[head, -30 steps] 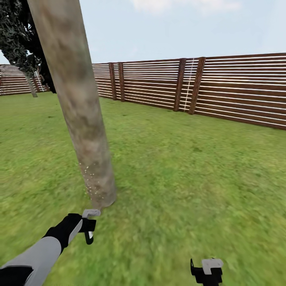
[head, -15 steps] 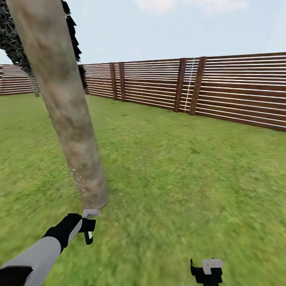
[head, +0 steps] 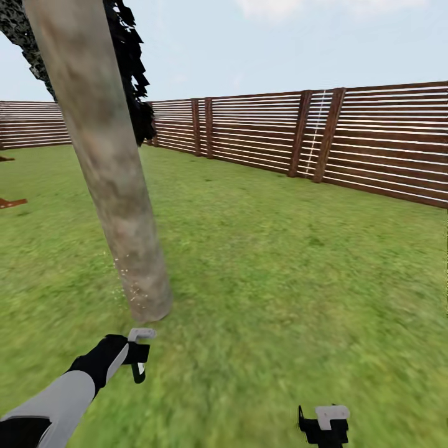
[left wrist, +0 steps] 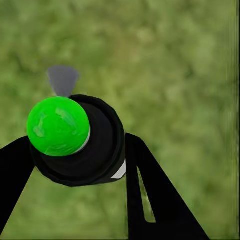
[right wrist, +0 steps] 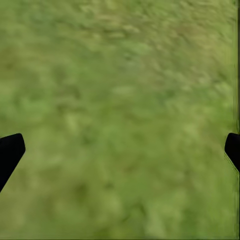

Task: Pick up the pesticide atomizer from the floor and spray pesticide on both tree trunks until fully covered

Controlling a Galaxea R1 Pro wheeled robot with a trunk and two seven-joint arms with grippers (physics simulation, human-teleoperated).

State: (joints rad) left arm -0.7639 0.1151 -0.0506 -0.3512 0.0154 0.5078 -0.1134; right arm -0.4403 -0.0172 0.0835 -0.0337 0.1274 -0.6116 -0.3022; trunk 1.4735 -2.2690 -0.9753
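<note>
Left gripper (left wrist: 75, 155) clamped on the pesticide atomizer (left wrist: 80, 142), held low just near of tree trunk (head: 106, 155) at left, whose base shows pale specks, probably spray, so 1 trunk partly covered, upper part and tree 2 left; right gripper (right wrist: 120, 150) fingers apart over lawn (head: 280, 261).

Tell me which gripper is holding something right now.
The left gripper: its fingers clamp a dark cylinder, the pesticide atomizer, showing a green cap. The right gripper is open, with grass between its fingertips.
</note>
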